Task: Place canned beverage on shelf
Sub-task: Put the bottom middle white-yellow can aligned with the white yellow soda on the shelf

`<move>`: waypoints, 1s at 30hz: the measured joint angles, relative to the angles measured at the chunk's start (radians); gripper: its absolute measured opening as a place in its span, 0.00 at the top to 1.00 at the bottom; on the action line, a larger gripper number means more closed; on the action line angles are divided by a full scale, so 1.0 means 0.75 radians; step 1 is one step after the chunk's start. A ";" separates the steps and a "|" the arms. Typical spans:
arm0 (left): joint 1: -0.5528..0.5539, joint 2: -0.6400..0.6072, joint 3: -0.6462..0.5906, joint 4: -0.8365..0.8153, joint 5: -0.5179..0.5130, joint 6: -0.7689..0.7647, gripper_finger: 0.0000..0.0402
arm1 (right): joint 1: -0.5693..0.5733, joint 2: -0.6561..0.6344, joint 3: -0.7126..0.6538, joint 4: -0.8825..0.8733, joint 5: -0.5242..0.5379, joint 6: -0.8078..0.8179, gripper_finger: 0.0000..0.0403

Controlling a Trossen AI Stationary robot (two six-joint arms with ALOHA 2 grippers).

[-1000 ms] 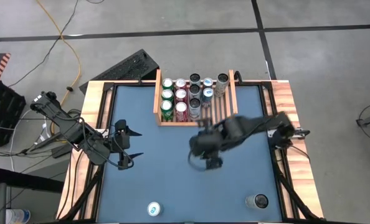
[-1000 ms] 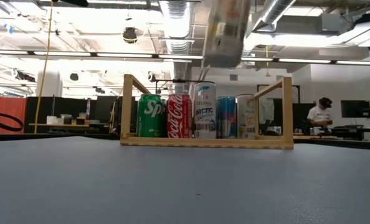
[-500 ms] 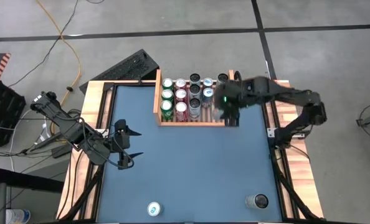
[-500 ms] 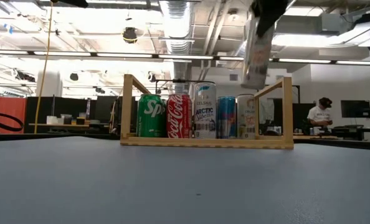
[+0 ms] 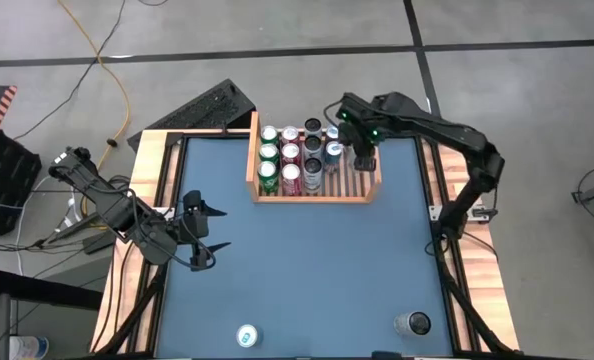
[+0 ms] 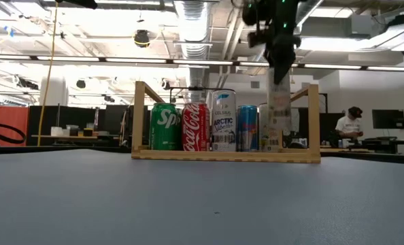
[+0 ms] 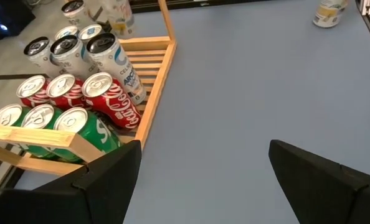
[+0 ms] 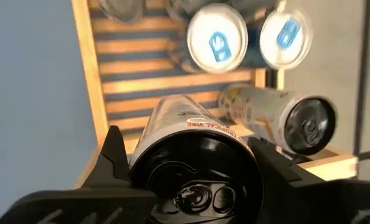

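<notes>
We see the right gripper point(image 5: 362, 152) reaching over the far right part of the shelf point(image 5: 315, 197), its fingers point(image 8: 113, 163) clamped on a tall pale can point(image 6: 279, 112) gripped near its dark top. In the low view that can hangs upright inside the shelf's right end, just beside the blue can point(image 6: 247, 128); whether its base touches the slats we cannot tell. The right wrist view shows the held can's dark lid point(image 8: 197, 171) between the fingers, with a similar pale can point(image 8: 278, 118) close beside it over the slats. Rows of green, red and silver cans fill the shelf's left and middle part. The left gripper point(image 5: 199, 230) waits high over the blue worktop point(image 5: 307, 270) toward its left side, fingers spread wide apart and holding nothing. Two more cans stand near the worktop's front edge, a white one point(image 5: 246, 336) and a dark-topped one point(image 5: 414, 323), well apart from each other.
</notes>
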 joint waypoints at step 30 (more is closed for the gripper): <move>0.000 0.000 0.000 0.000 -0.120 -0.013 0.15 | -0.232 0.077 -0.261 0.366 -0.169 -0.298 0.61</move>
